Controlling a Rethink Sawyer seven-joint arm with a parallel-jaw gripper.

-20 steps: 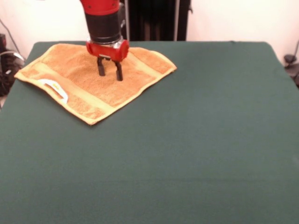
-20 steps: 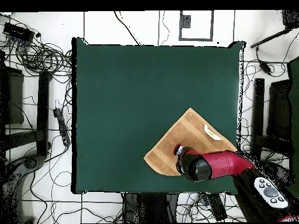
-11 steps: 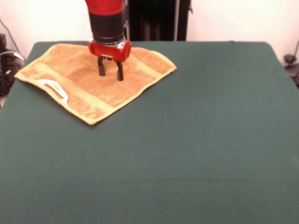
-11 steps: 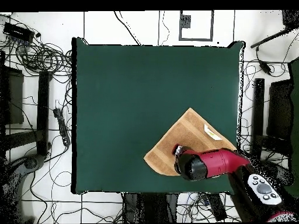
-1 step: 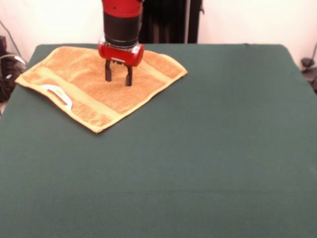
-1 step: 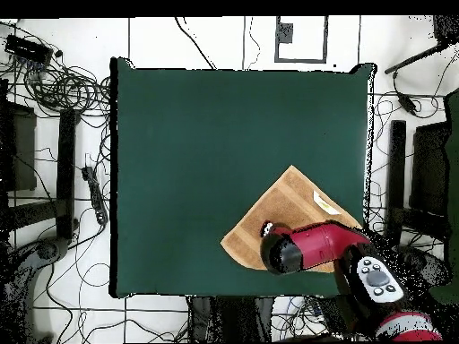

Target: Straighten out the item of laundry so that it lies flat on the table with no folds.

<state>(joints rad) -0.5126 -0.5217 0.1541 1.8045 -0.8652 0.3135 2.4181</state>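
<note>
One towel [image 5: 94, 84] lies spread in a far corner of your one green table [image 5: 208, 148], showing two paler bands and one white label [image 5: 58, 94]. Your gripper [image 5: 118, 79] hangs over its middle, fingers parted and holding nothing.

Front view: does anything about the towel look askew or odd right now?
Yes. The orange-tan terry towel lies skewed near one table corner, not square to the dark green table. Its edge by the white label looks slightly lifted. The open gripper is over it.
</note>
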